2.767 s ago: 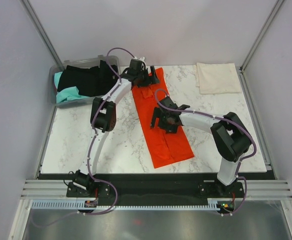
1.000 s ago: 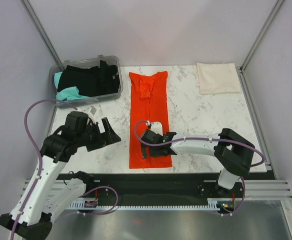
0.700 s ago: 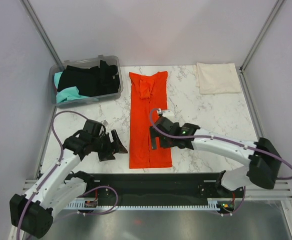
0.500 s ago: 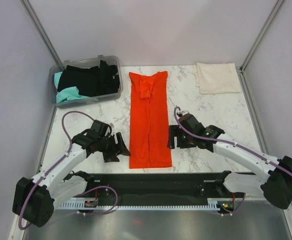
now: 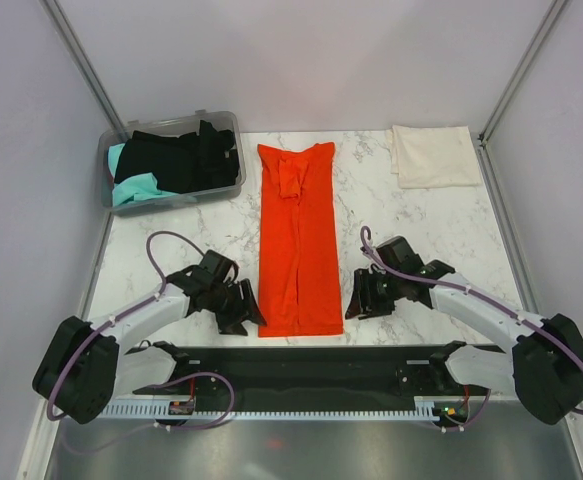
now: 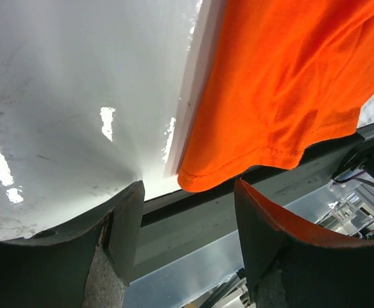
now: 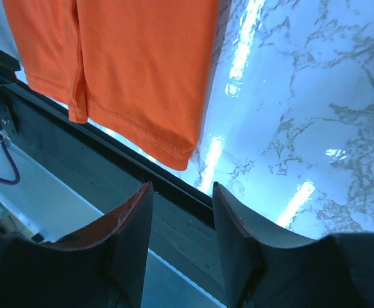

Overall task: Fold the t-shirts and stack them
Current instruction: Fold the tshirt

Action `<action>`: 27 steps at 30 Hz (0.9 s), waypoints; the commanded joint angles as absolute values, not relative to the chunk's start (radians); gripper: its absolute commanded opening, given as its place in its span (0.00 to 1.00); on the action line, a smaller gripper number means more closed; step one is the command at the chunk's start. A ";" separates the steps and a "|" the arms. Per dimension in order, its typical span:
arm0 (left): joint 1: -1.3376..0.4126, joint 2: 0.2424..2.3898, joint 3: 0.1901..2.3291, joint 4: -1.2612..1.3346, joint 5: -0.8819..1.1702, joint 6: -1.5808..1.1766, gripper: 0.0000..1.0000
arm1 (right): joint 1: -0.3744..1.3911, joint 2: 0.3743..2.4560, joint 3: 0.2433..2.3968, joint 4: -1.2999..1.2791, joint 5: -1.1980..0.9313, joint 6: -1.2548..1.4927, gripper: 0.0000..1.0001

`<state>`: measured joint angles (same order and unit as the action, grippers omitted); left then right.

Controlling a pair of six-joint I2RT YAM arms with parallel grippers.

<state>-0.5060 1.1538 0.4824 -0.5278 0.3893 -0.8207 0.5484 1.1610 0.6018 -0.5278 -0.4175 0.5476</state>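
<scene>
The orange-red t-shirt (image 5: 298, 250) lies flat on the table (image 5: 411, 215). The left gripper (image 5: 250, 308) and right gripper (image 5: 355, 300) sit by its near corners, jaws apart, holding nothing (ready to pinch them, probably).

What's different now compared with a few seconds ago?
The bright orange-red t-shirt, slanted earlier, now lies straight. The left gripper came back to the shirt's near left corner, the right gripper to its near right corner; both stand open, holding nothing. The clear plastic bin and folded cream-white t-shirt stayed put.
</scene>
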 commanded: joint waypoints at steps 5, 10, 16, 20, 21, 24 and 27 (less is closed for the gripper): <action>-0.531 1.166 0.433 -0.477 0.367 -0.870 0.66 | 0.523 1.213 0.526 -0.373 -0.565 0.580 0.50; -0.534 1.164 0.397 -0.437 0.365 -0.873 0.64 | 0.523 1.236 0.466 -0.276 -0.621 0.656 0.50; -0.534 1.215 0.388 -0.391 0.385 -0.858 0.59 | 0.523 1.282 0.394 -0.163 -0.640 0.701 0.50; -0.535 1.259 0.405 -0.387 0.373 -0.848 0.56 | 0.523 1.321 0.367 -0.103 -0.653 0.730 0.50; -0.534 1.264 0.406 -0.385 0.374 -0.848 0.54 | 0.523 1.327 0.368 -0.098 -0.649 0.733 0.50; -0.534 1.273 0.413 -0.387 0.368 -0.848 0.49 | 0.523 1.344 0.371 -0.081 -0.638 0.747 0.49; -0.534 1.275 0.410 -0.384 0.367 -0.853 0.47 | 0.523 1.350 0.374 -0.080 -0.621 0.758 0.47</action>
